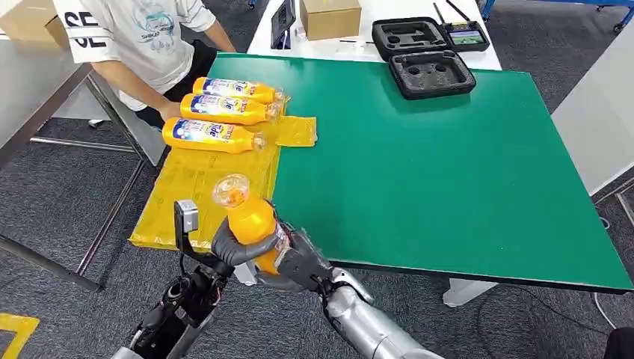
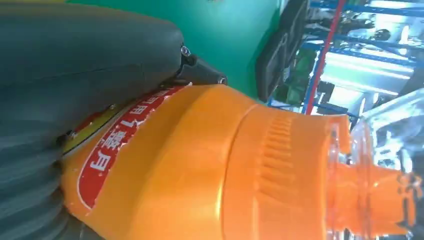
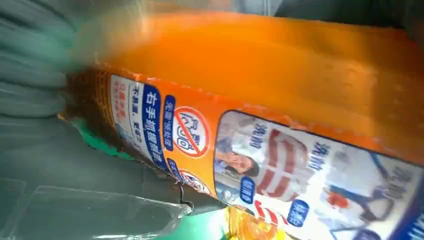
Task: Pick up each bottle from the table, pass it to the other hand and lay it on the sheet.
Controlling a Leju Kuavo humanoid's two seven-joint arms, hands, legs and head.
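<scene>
1. Nearest the camera in the head view, both arms meet at 1 orange bottle, held off the near edge of the green table and just beside the near end of the yellow sheet.
2. Left hand: its grey fingers wrap the bottle's body just below the shoulder. In the left wrist view the same bottle lies against the ribbed cover of that hand, so this hand grips it.
3. Right hand: it sits against the lower, labelled part of the bottle. The right wrist view shows the label pressed close to the hand, but whether the fingers are closed round the bottle cannot be told.
4. Long axis of the held bottle: near upright in the head view, with the clear cap upward and tipped slightly toward the sheet.
5. Direction to the goal: the sheet lies ahead and to the robot's left, so the left hand is judged the nearer for laying the bottle down.
6. Reference pattern: 3 bottles lie side by side at the far end of the sheet, long axes across it, caps toward the green table. The held bottle would need tipping from upright to flat to match.
7. A person sits beyond the sheet's far end.
</scene>
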